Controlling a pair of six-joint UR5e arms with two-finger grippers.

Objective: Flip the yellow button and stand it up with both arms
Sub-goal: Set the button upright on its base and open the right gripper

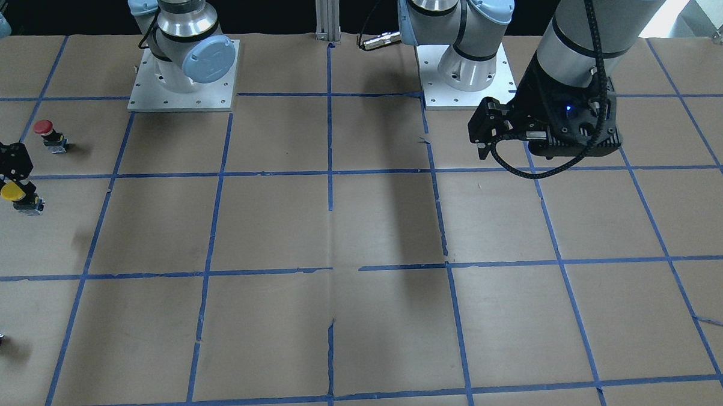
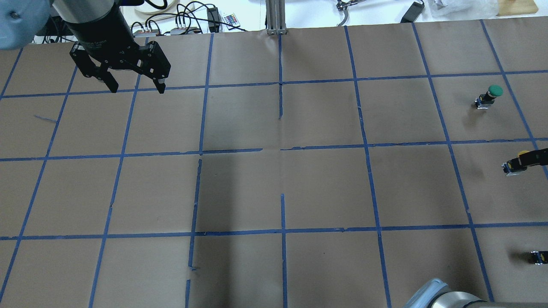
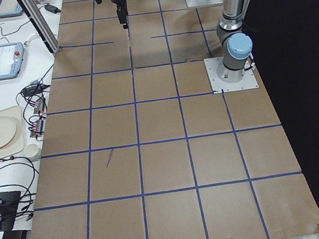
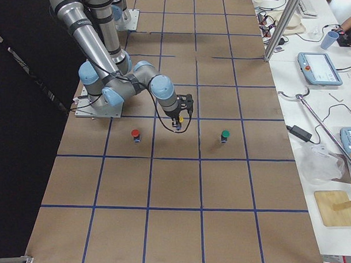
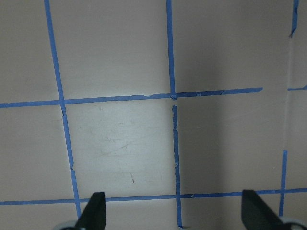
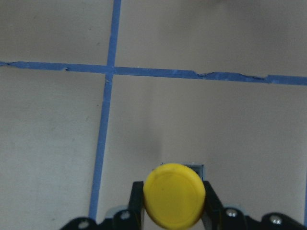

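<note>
The yellow button point(image 1: 13, 191) has a round yellow cap on a black-and-grey body. My right gripper point(image 1: 15, 185) is shut on it, low over the table at the robot's right end. In the right wrist view the cap point(image 6: 175, 194) sits between the two fingers point(image 6: 136, 203), with the grey base beyond it. The button leans over; I cannot tell if it touches the table. It also shows in the overhead view point(image 2: 515, 165). My left gripper point(image 2: 138, 89) is open and empty, high over the far left of the table, with fingertips point(image 5: 96, 213) wide apart.
A red-capped button point(image 1: 45, 128) stands near the right gripper. A green-capped button point(image 2: 491, 94) stands farther out. The red-capped button stands closer to the robot. Blue tape lines grid the brown table point(image 2: 274, 192).
</note>
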